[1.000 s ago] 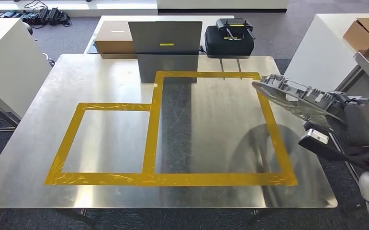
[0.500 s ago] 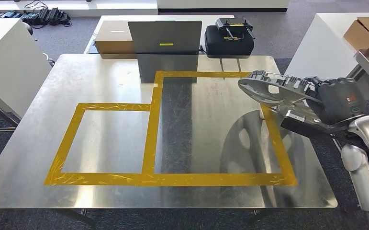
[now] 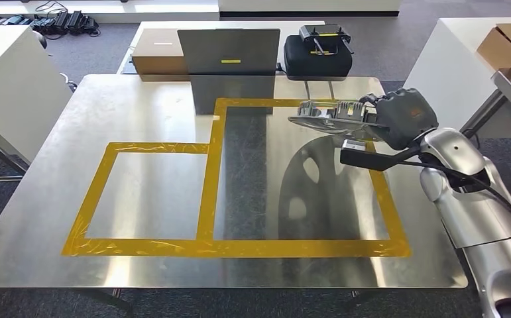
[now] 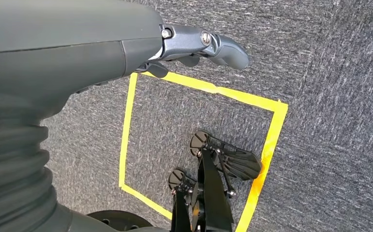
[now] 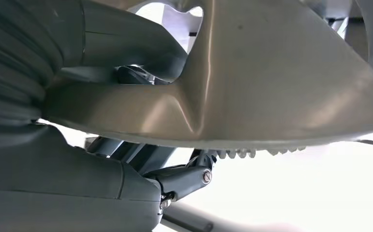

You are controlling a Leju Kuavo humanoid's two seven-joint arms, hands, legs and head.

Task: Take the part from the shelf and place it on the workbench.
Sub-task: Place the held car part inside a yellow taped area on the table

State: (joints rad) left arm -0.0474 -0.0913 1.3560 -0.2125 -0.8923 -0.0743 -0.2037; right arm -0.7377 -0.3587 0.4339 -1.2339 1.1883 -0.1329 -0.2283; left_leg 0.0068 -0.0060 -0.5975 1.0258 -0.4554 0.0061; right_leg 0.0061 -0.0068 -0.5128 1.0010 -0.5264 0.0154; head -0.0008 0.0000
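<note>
Holding the part [image 3: 329, 116], the right hand [image 3: 401, 118] grips its right end from above; part is grey, flat, ribbed, roughly level, above the far right area of the worktop [image 3: 140, 112], not touching the surface, its reflection visible below. Part sits over the far right corner zone of the large yellow tape rectangle [image 3: 372, 179]; a smaller tape rectangle [image 3: 100, 192] adjoins on the left. Right wrist view: part's pale underside [image 5: 252, 92] close up, toothed edge visible, hand's fingers [image 5: 184, 179] under it. Left hand [image 4: 194, 43] hangs over grey carpet [image 4: 329, 72], fingers loosely extended, nothing in it. Yellow tape square [image 4: 266, 145] on floor. Beyond the worktop's far edge: grey upright panel [image 3: 229, 53], cardboard box [image 3: 156, 56], black case [image 3: 317, 59]. Another cardboard box [image 3: 508, 43] on a white table far right.
</note>
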